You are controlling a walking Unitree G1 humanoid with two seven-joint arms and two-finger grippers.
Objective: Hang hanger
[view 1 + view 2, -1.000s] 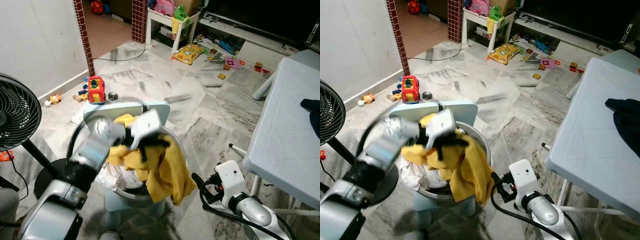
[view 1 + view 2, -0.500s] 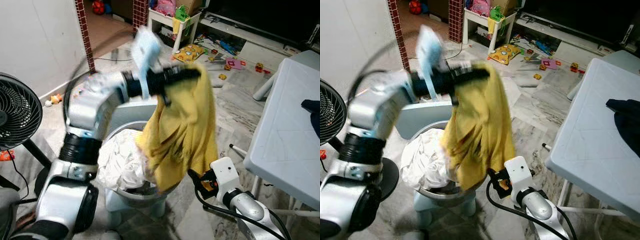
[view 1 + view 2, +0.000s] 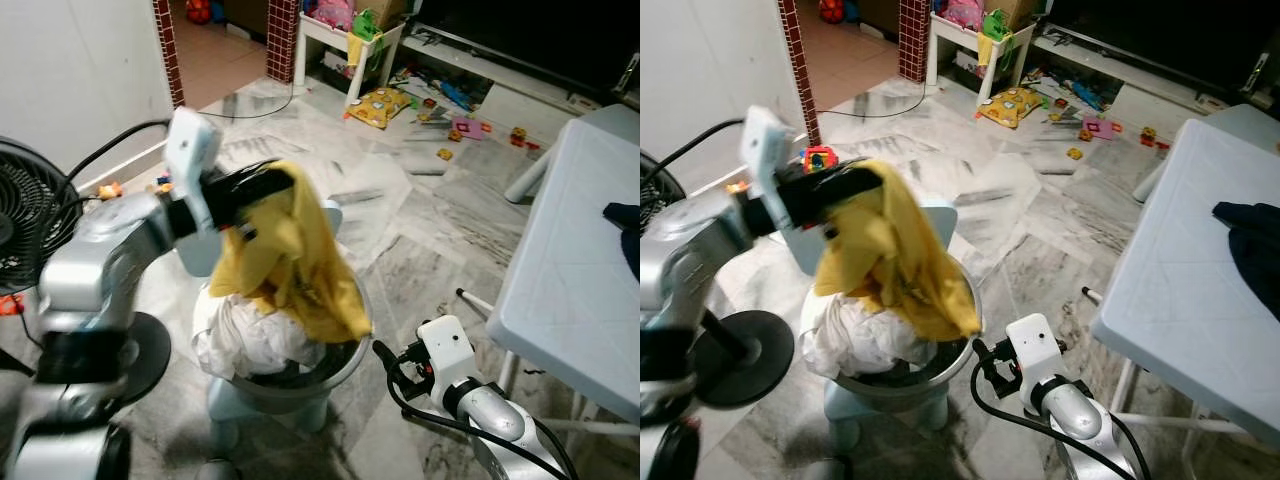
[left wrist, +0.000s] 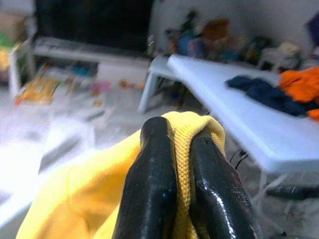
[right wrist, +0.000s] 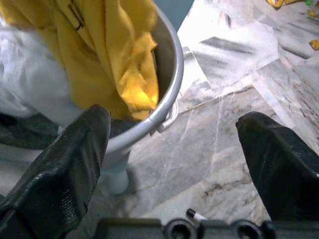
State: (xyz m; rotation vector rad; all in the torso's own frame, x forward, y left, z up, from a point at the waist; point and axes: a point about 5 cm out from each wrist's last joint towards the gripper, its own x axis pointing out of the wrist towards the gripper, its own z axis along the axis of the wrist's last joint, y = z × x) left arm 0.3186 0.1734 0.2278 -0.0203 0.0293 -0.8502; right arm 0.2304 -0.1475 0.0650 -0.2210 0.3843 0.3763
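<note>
Nearest, at about four o'clock from the basin, the right gripper hangs low on a bent arm above the marble floor, its two black fingers spread wide apart with nothing between them; the wrist camera looks past them at the rim of the metal basin.

The metal basin sits on a pale blue stool, holding crumpled white laundry.

Above it, the left arm bends up at the elbow and reaches across toward three o'clock, forearm roughly level. The left gripper has its fingers pressed together, pinching a fold of a yellow garment. The cloth drapes down from the fingertips, its lower part lying on the white laundry and over the basin's rim at four o'clock.

At nine o'clock stands a black fan. At three o'clock is a white folding table with dark clothing at its edge. Farther off, around one o'clock, toys lie scattered on the floor beside a small white table. No hanger can be made out.
</note>
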